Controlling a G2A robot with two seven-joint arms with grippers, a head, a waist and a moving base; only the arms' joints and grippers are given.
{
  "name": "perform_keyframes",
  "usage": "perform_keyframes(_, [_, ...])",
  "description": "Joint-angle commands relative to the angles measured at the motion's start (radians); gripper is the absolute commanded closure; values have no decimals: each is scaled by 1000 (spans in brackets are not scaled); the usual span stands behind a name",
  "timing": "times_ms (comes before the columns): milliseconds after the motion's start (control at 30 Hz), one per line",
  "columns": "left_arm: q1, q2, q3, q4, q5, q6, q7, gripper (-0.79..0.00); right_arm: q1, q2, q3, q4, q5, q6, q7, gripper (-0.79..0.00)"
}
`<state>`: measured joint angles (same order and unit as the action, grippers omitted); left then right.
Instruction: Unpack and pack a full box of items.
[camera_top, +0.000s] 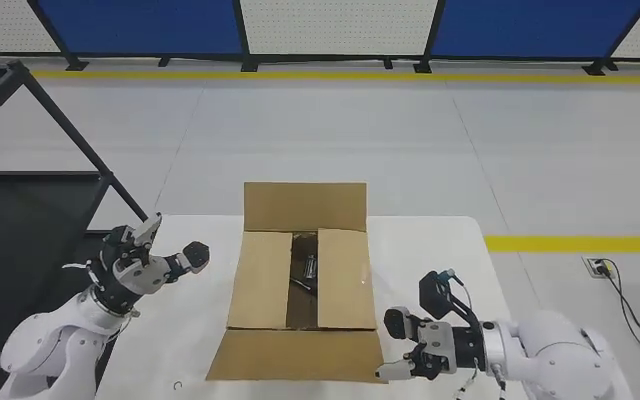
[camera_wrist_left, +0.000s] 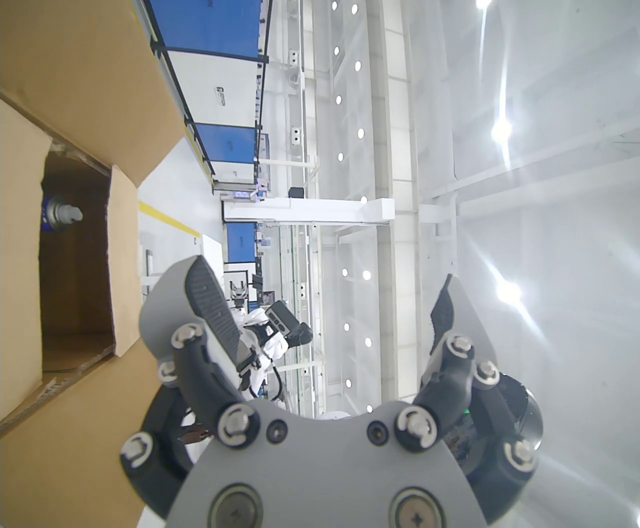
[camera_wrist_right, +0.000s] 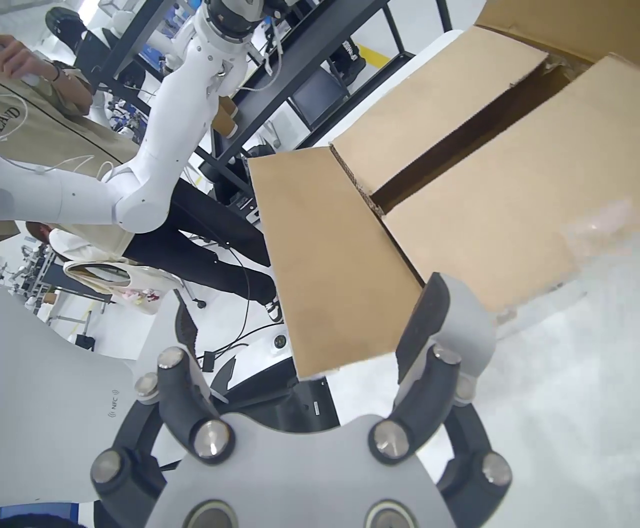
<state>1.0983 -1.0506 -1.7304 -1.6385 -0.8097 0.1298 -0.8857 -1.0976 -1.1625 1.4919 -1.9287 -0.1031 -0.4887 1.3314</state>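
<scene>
A brown cardboard box (camera_top: 262, 285) stands mid-table, its two long top flaps nearly closed with a narrow gap between them. The far flap stands up and the near flap (camera_top: 295, 355) hangs outward. Dark items (camera_top: 304, 272) show through the gap; a spray can (camera_wrist_left: 61, 215) lies inside. My left gripper (camera_top: 172, 247) is open to the left of the box, apart from it. My right gripper (camera_top: 398, 346) is open at the box's near right corner, with the near flap (camera_wrist_right: 330, 270) close to its fingers (camera_wrist_right: 429, 305).
The white table (camera_top: 440, 250) has bare room on both sides of the box. A black metal rack (camera_top: 60, 150) stands off the table's left edge. Blue and white partition panels (camera_top: 330, 25) line the far floor.
</scene>
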Motion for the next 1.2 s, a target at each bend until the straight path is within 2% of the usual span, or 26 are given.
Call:
perform_keyframes(0, [1,0,0,-1,2,-1,-1,-785,3,-1,-4,3,0,0,0,-785])
perform_keyframes(300, [3,0,1,-1,1,-1,3,-785,1,-1,-8,-3,1,1,-10,-785])
perform_keyframes(400, [-6,-5,29,29,-16,4,65,-785,5,6,-17,-4,-28,31,10,-785])
perform_keyframes(567, [-119,-12,95,149,-32,19,119,-785,-32,26,41,25,-29,46,46,-785])
perform_keyframes(767, [-267,-19,165,308,-21,22,126,-785,-180,69,121,-23,17,39,40,-785])
perform_keyframes(933, [-370,-29,213,438,-33,17,144,-785,-289,120,118,-85,34,-1,-1,-785])
perform_keyframes(1067, [-384,-29,223,459,-21,21,139,-785,-310,158,73,-91,21,-20,-19,-785])
perform_keyframes(1167, [-384,-29,223,459,-21,21,139,-785,-310,158,73,-91,21,-20,-19,-785])
